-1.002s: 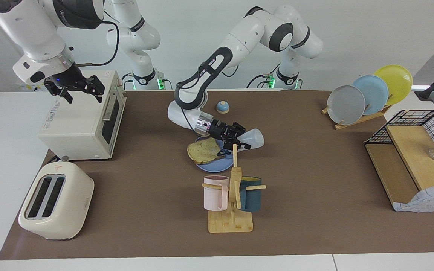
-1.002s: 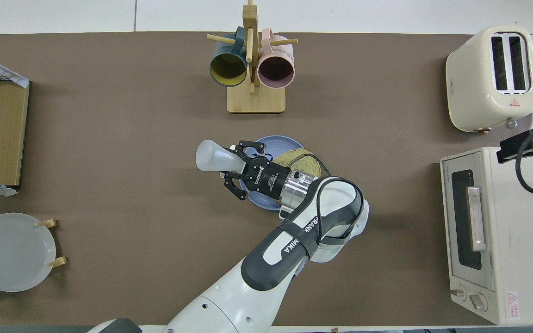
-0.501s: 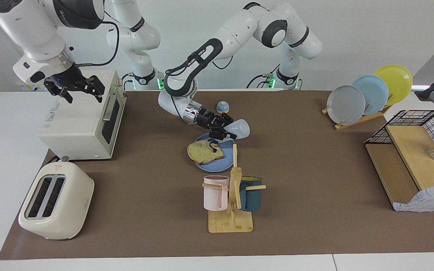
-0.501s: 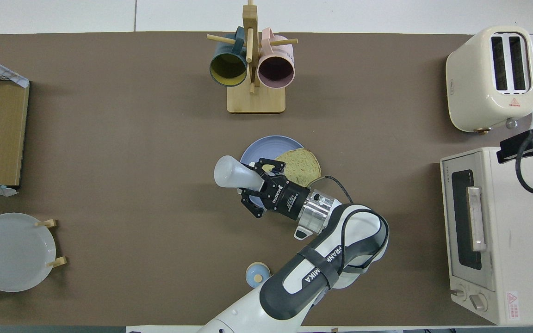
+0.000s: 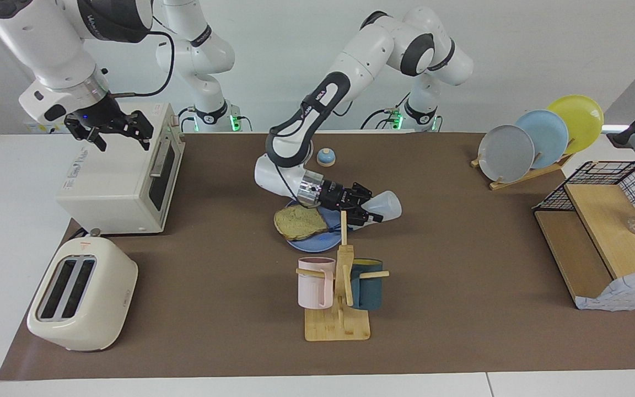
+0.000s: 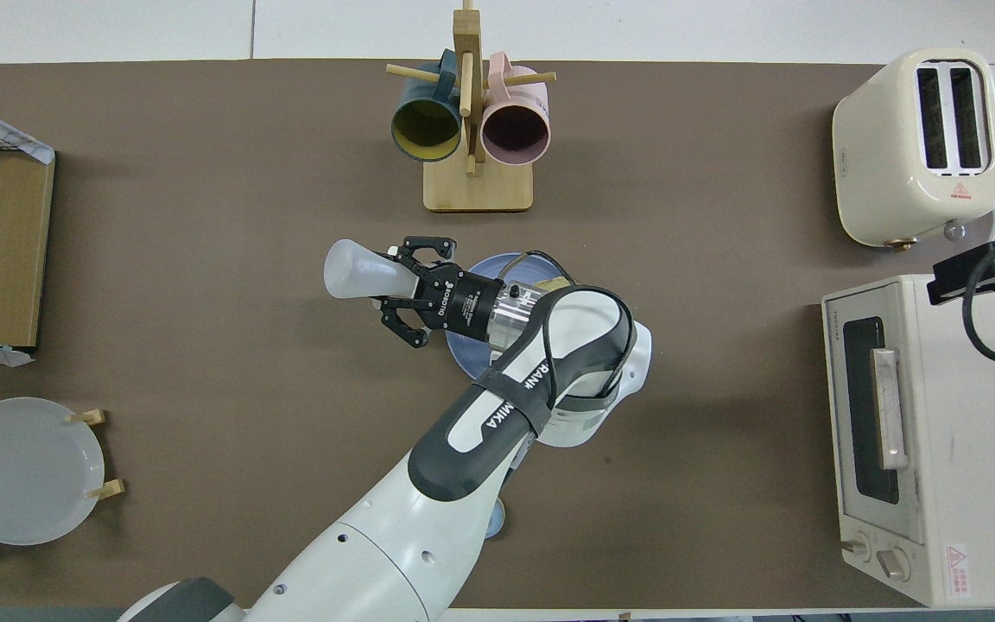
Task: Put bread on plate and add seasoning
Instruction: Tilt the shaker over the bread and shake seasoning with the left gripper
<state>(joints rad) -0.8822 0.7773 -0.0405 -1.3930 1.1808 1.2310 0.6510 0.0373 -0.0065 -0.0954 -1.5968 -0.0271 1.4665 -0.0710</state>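
left end effector (image 5: 366,208) clamps the seasoning (image 5: 385,205) sideways by the plate (image 5: 311,241) | bread (image 5: 299,221) on plate | tip cap down over bread, shake gently | right end effector (image 5: 120,134) open, waiting over the oven (image 5: 116,176)

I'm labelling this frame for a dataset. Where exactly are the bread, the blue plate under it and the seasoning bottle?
bread (image 5: 300,222), facing view, middle of the slice's top face.
plate (image 5: 317,243), facing view, bare rim nearest the mug rack.
seasoning bottle (image 6: 358,270), overhead view, middle of the translucent body.
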